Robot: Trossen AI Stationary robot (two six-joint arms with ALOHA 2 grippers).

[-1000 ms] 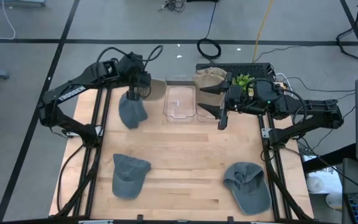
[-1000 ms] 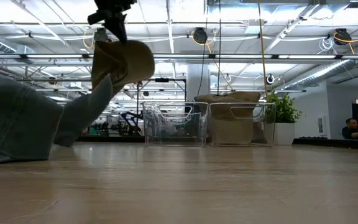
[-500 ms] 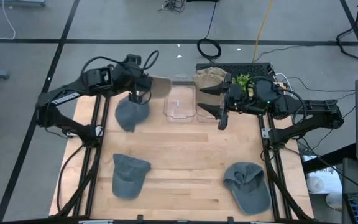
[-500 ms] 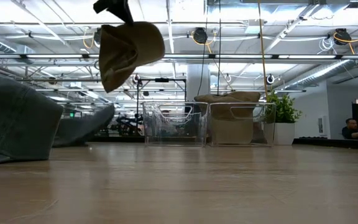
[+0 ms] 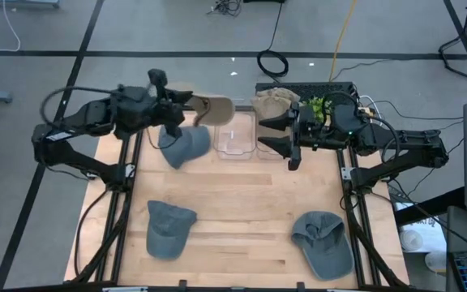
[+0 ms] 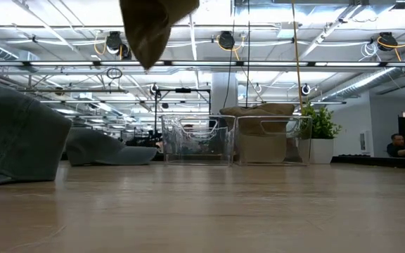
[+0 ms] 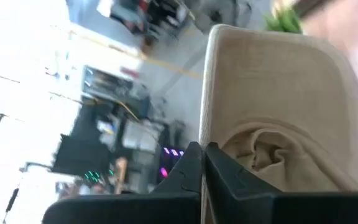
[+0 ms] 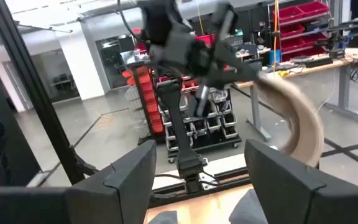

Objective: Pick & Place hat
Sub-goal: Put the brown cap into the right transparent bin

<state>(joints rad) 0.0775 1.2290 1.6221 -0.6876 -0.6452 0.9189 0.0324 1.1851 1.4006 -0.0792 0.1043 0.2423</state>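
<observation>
Lifted higher, tan hat (image 5: 214, 109) clenched in left tool (image 5: 186, 108), beside clear bins (image 5: 235, 132)

Bright overhead ceiling lights; left wrist view glares white and blurs, high view stays sharp.

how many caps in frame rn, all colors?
5. Tan cap held aloft in the left gripper near the empty clear bin; tan cap in bin; grey cap far left; grey caps near left and near right. More could lie hidden in that bin.
</observation>
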